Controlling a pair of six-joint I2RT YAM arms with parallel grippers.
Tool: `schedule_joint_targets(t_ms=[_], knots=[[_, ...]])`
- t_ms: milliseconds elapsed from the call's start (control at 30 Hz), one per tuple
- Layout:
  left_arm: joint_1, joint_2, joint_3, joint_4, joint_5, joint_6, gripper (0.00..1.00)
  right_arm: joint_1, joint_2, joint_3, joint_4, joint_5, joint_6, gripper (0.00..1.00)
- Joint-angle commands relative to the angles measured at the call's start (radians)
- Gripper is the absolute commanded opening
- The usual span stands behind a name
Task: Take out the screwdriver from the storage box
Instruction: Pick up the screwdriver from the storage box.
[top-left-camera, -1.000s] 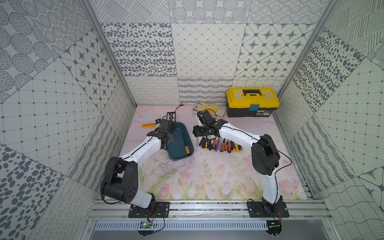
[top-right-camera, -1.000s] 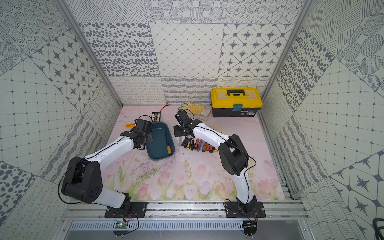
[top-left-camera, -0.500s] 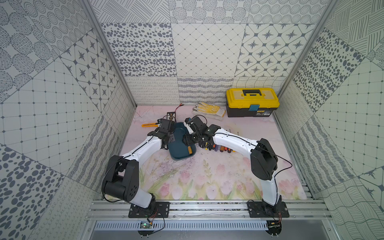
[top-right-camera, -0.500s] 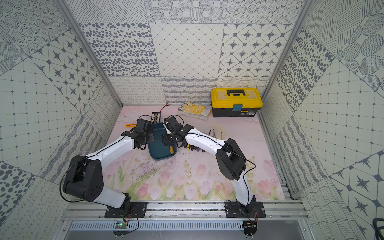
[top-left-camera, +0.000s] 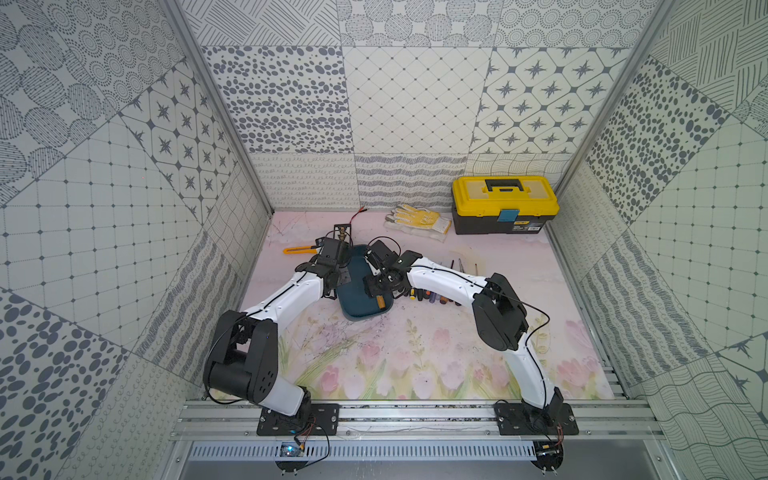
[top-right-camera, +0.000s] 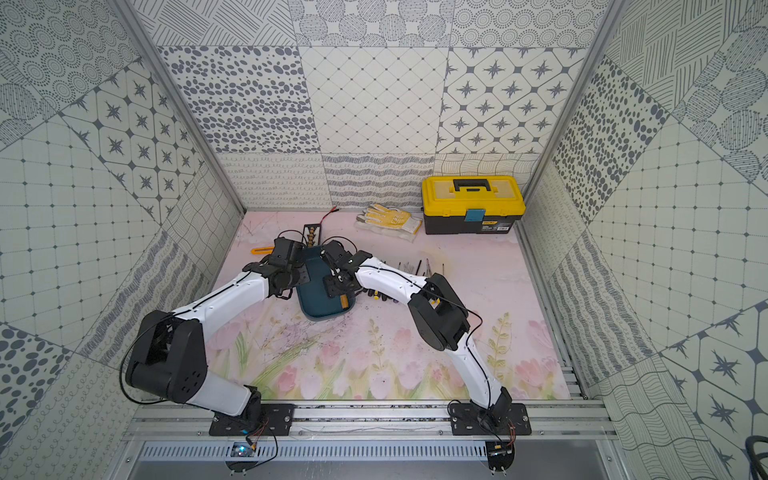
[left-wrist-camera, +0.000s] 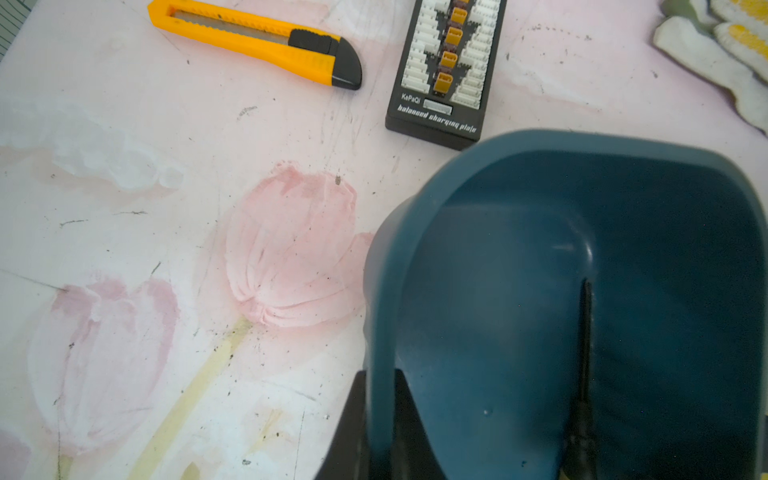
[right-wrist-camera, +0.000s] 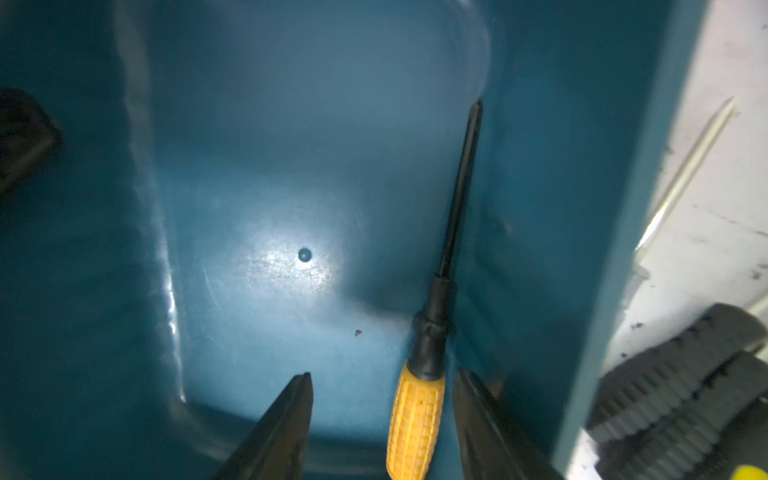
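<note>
One screwdriver (right-wrist-camera: 434, 324) in the storage box (right-wrist-camera: 291, 166): yellow ribbed handle, black collar, black shaft. It lies flat on the box floor, tight against one long wall, with its long axis parallel to that wall

In both top views only the handle end shows (top-left-camera: 380, 302) (top-right-camera: 344, 300), at the lower right of the box (top-left-camera: 361, 311), just left of frame centre. The shaft runs up-frame under the right arm, so tip points up-frame and handle down-frame

Right hand (right-wrist-camera: 384, 374) sits inside the box, fingers apart, straddling the handle just behind the collar. The wall-side finger is just beside the handle, the other is well apart over bare floor, and I see no contact. The closing line runs across the handle, so it's lined up for a pinch. This arm is the nearer one by far

Left hand (left-wrist-camera: 380, 424) is clamped over the opposite long wall, one finger inside and one outside, pinning the box to the desk (top-left-camera: 415, 353). It's busy, so not a candidate for the pick

My read: close, then lift straight up. The tight spot is the gap between handle and wall, where the wall-side finger has little room and could catch the wall

Row of loose screwdrivers (top-left-camera: 432, 296) lies on the desk just right of the box, outside it and not the target
</note>
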Motion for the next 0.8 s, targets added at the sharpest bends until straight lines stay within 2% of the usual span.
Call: schedule_joint_targets(t_ms=[0,300,633,767], knots=[[0.000,0.001,-0.006,0.044,0.013,0.009,0.00,-0.001,0.061,0.053,-0.036,0.015,0.039,0.59],[0.000,-0.020,-0.008,0.045,0.003,0.005,0.00,0.000,0.148,0.149,-0.128,0.026,0.050,0.56],[0.000,-0.024,-0.011,0.050,0.002,0.001,0.00,0.008,0.218,0.218,-0.185,-0.044,0.032,0.55],[0.000,-0.024,-0.010,0.050,0.002,0.002,0.00,0.011,0.219,0.232,-0.185,-0.069,0.023,0.52]])
